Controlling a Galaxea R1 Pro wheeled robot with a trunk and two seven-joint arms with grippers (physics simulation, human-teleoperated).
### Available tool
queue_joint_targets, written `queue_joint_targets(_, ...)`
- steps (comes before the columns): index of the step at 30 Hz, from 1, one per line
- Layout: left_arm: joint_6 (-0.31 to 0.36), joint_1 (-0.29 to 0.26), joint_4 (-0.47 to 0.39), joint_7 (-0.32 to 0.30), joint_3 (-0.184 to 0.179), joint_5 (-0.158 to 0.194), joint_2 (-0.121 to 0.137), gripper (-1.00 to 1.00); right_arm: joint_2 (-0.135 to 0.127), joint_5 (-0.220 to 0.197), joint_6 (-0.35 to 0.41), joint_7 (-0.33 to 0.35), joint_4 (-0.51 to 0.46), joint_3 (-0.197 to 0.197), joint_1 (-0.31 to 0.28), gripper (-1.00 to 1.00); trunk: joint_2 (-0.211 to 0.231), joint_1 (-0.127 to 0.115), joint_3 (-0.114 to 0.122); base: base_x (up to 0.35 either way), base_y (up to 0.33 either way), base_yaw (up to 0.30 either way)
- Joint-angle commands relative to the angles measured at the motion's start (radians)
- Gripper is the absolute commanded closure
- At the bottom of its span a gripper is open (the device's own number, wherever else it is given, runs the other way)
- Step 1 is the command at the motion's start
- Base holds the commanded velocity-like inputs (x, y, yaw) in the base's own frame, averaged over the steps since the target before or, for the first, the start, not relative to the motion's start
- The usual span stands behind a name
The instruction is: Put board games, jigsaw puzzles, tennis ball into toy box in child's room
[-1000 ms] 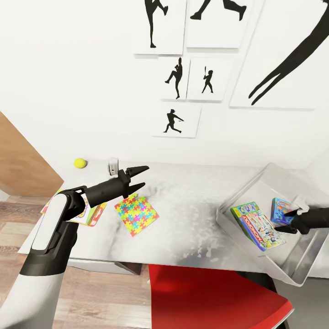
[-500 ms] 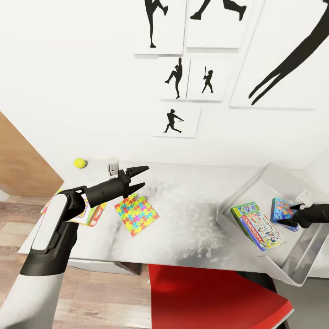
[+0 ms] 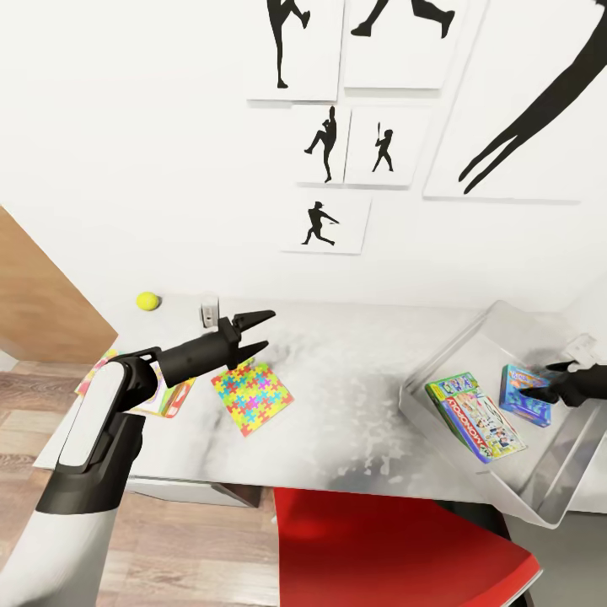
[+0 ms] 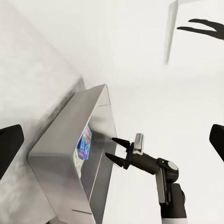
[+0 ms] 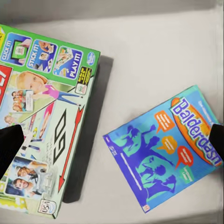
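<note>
The light grey toy box [image 3: 472, 339] stands at the table's [image 3: 362, 371] right end. Two board games lie flat inside: a green-edged one [image 3: 472, 417] and a smaller blue one [image 3: 524, 394]. My right gripper [image 3: 541, 379] hovers open just above the blue game [image 5: 163, 151], holding nothing; the green-edged game [image 5: 46, 121] lies beside it. My left gripper [image 3: 268, 327] is open and empty above a jigsaw puzzle [image 3: 251, 396]. A third board game [image 3: 169, 394] lies partly under my left arm. The tennis ball [image 3: 147, 301] rests by the wall. From the left wrist I see the toy box [image 4: 70, 140] and my right gripper [image 4: 114, 148].
A red chair [image 3: 396, 548] is tucked under the table's front edge. A small grey object [image 3: 208, 308] stands near the wall by the ball. A wooden wardrobe panel [image 3: 34, 295] is at the left, with wood floor [image 3: 194, 539] below. Black silhouette pictures [image 3: 324, 223] hang on the wall.
My right gripper has drawn back to the right and slightly up, away from the blue game, which stays in the box. The left arm has barely shifted.
</note>
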Motion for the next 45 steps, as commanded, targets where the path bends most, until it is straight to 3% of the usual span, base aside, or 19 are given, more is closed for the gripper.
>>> queue_joint_targets(1, 0.0, 0.002, -0.001, 0.009, -0.001, 0.011, 0.001, -1.0, 0.002, 0.005, 0.008, 0.008, -0.004, -0.027, 0.002, -1.0, -0.002, 0.001, -0.002, 0.0, 0.0, 0.0)
queue_joint_targets(4, 0.0, 0.004, -0.001, 0.008, -0.001, 0.011, 0.001, -1.0, 0.004, 0.003, 0.009, 0.008, -0.007, -0.051, 0.006, -1.0, -0.002, 0.001, -0.002, 0.0, 0.0, 0.0)
queue_joint_targets(6, 0.001, 0.008, -0.002, 0.006, -0.011, 0.01, 0.001, -1.0, 0.012, -0.008, 0.01, 0.009, -0.015, -0.1, 0.016, -1.0, -0.002, 0.001, -0.002, 0.0, 0.0, 0.0)
queue_joint_targets(7, 0.001, 0.008, -0.002, 0.006, -0.011, 0.01, 0.001, -1.0, 0.012, -0.008, 0.01, 0.009, -0.015, -0.1, 0.016, -1.0, -0.002, 0.001, -0.002, 0.0, 0.0, 0.0)
queue_joint_targets(8, 0.0, 0.009, -0.002, 0.006, -0.024, 0.007, 0.001, -1.0, 0.016, -0.017, 0.011, 0.01, -0.021, -0.124, 0.023, -1.0, -0.002, 0.001, -0.002, 0.0, 0.0, 0.0)
queue_joint_targets(14, -0.002, 0.034, 0.012, -0.001, -0.015, 0.018, 0.029, -1.0, -0.013, 0.011, -0.018, -0.006, -0.024, -0.118, -0.006, -1.0, -0.002, 0.001, -0.002, -0.031, 0.0, 0.0)
queue_joint_targets(21, -0.002, 0.034, 0.012, -0.001, -0.015, 0.018, 0.031, -1.0, -0.049, 0.039, -0.046, -0.006, -0.024, -0.118, -0.017, -1.0, -0.002, 0.001, -0.002, -0.042, 0.0, 0.0)
queue_joint_targets(45, -0.002, 0.034, 0.012, -0.001, -0.015, 0.018, 0.031, -1.0, -0.049, 0.039, -0.046, -0.006, -0.024, -0.118, -0.017, -1.0, -0.002, 0.001, -0.002, -0.042, 0.0, 0.0)
